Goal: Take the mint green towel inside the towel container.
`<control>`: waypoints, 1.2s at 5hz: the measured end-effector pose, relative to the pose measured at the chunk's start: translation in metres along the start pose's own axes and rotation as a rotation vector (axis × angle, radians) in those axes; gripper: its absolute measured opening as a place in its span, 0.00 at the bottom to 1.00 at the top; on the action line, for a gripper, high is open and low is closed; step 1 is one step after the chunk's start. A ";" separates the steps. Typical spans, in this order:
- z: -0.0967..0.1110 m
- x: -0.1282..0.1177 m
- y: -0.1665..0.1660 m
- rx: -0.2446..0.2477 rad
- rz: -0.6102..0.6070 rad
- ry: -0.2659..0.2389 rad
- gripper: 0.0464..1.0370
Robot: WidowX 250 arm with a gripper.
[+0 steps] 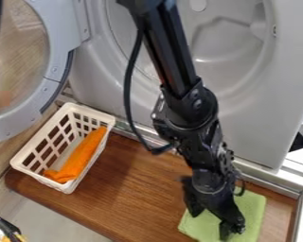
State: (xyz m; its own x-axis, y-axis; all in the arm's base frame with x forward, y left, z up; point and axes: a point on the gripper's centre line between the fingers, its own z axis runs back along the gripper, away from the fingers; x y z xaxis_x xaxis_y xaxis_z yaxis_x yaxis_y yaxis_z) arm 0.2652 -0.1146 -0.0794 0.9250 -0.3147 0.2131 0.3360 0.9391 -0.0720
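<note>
Camera view. You had the black hand [211, 220] low over the mint green towel [252, 208], fingers spread apart, cloth showing between them; no fold looked pinched. Whether the tips touched cloth, you couldn't tell. Towel lay flat on the bench [138, 184], directly beneath the hand, its near edge cut off by the frame, so long axis uncertain. White basket [87, 111] stood well apart, across the bench toward the view's left, its long axis slanting from upper right to lower left. Your next move likely called for closing on cloth, lifting, then carrying sideways to that open top; a shallow grip might have slipped.

Materials: towel soft, finely textured, square-cornered. Basket rigid plastic lattice, rounded corners, an orange cloth [81, 156] rolled lengthwise inside. Bench brown, wood-grained. Behind, smooth grey appliance [262, 94], round door swung wide.
</note>
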 end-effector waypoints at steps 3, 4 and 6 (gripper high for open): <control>0.008 -0.020 0.010 0.083 0.045 0.036 0.21; 0.045 -0.029 0.019 0.041 0.096 -0.003 0.07; 0.145 -0.048 0.065 0.049 0.241 -0.107 0.04</control>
State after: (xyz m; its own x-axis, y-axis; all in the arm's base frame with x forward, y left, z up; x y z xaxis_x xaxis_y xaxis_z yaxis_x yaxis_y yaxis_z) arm 0.2169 -0.0181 0.0467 0.9525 -0.0668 0.2972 0.0965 0.9916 -0.0863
